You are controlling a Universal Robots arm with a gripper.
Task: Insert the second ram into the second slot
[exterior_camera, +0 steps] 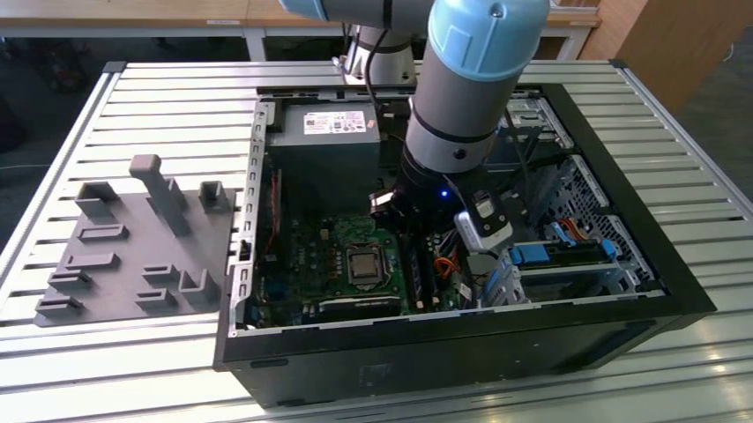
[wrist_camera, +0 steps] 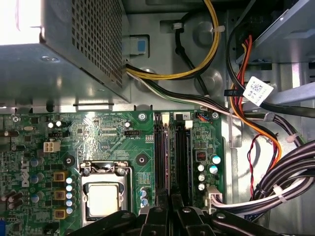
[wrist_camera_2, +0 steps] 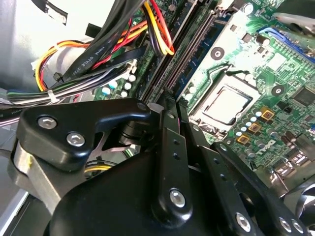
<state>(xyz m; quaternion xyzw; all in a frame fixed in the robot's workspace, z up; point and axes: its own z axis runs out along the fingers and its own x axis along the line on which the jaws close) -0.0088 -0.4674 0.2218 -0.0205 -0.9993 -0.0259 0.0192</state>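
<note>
My gripper (exterior_camera: 418,225) reaches down into the open computer case (exterior_camera: 659,282), right over the memory slots (wrist_camera: 183,157) beside the processor socket (wrist_camera: 104,196). In both wrist views its black fingers (wrist_camera_2: 167,128) stand almost together. A thin strip seen edge-on, the second ram (wrist_camera: 170,157), runs out from between the fingertips along the row of slots (wrist_camera_2: 189,49). It lies between two black slot channels. My gripper (wrist_camera: 170,204) (wrist_camera_2: 173,101) looks shut on this strip, and whether the strip sits fully down in its slot I cannot tell.
Bundles of cables (wrist_camera: 256,128) (wrist_camera_2: 113,44) run close beside the slots. The grey power supply (exterior_camera: 324,132) sits at the case's far end, with the drive bay and its light-blue clips (exterior_camera: 547,256) on the exterior view's right. A grey holder fixture (exterior_camera: 130,247) lies on the slatted table.
</note>
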